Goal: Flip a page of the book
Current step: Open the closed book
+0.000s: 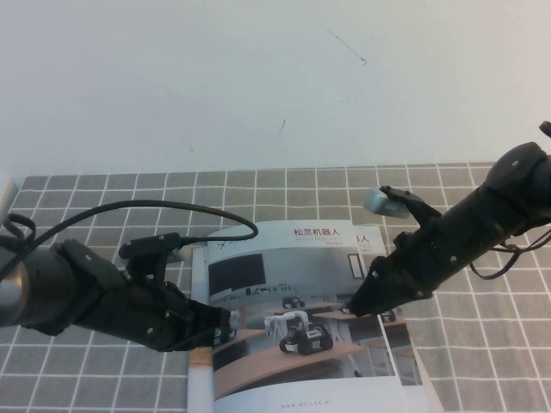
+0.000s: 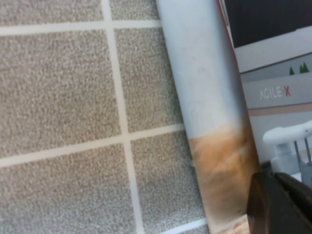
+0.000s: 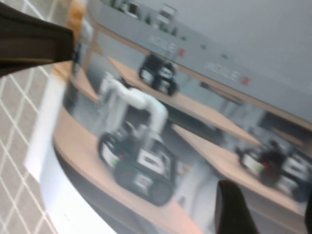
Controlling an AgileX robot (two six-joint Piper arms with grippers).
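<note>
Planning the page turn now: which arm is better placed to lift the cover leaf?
Probably the right. The left gripper sits low at the book's left edge, by the spine. The right gripper rests at the cover's free right edge, better suited to lifting than pressing.

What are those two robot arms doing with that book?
They are getting ready to turn a page. The book lies closed on the checked cloth, cover photo facing up. The left gripper sits low at the book's left edge, by the spine. The right gripper is at the page's free right edge. That cover page is not turned yet.
</note>
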